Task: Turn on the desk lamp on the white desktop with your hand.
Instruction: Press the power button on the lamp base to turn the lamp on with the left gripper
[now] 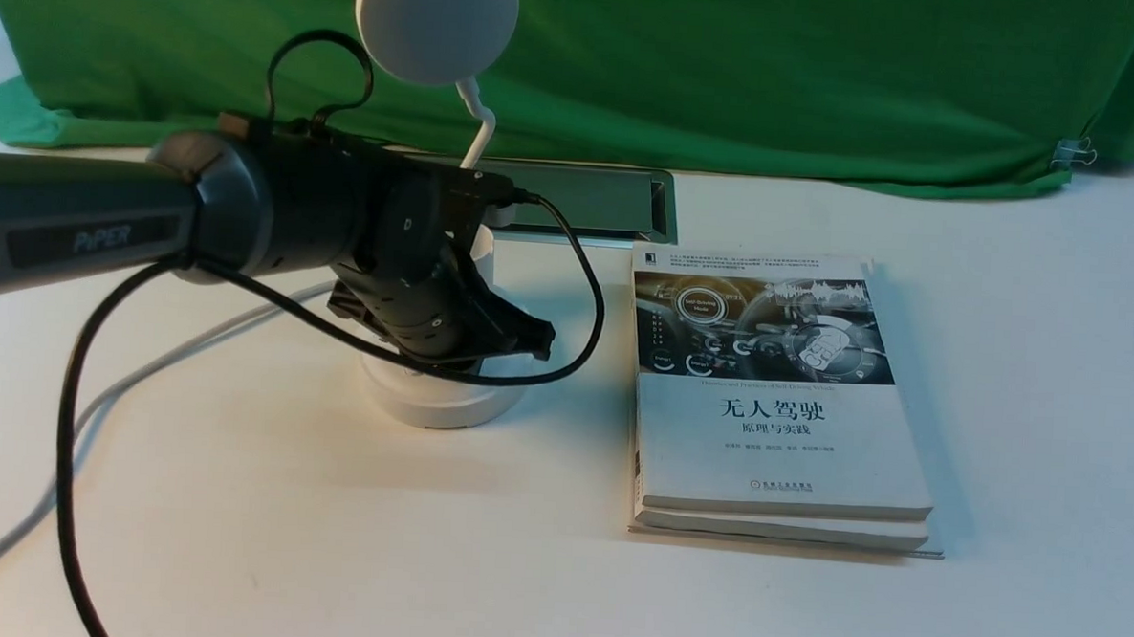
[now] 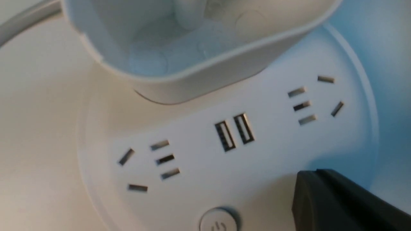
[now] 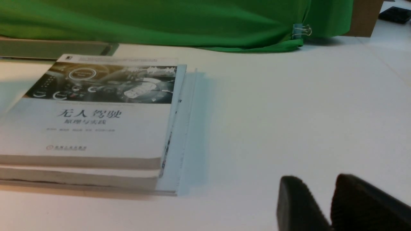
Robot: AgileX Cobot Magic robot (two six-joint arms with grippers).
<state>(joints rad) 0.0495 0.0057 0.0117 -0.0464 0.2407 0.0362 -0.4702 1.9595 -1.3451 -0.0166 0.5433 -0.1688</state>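
Note:
The desk lamp stands on the white desktop (image 1: 234, 495), with its disc head (image 1: 436, 21) up on a bendy neck (image 1: 480, 128) and its round base (image 1: 439, 404) below. My left arm reaches across from the left. Its gripper (image 1: 528, 341) is shut and empty, pointing down just above the base's front right. In the left wrist view the dark fingertips (image 2: 321, 192) hover beside a round power button (image 2: 218, 222), below the sockets, the USB ports (image 2: 234, 131) and the cup holder (image 2: 199, 64). My right gripper (image 3: 316, 181) hovers partly open over bare desktop.
A stack of two books (image 1: 779, 404) lies right of the lamp and also shows in the right wrist view (image 3: 90, 122). The metal-framed cable slot (image 1: 591, 200) is behind the lamp. The lamp cord (image 1: 183, 345) runs off left. Green cloth (image 1: 731, 67) covers the back.

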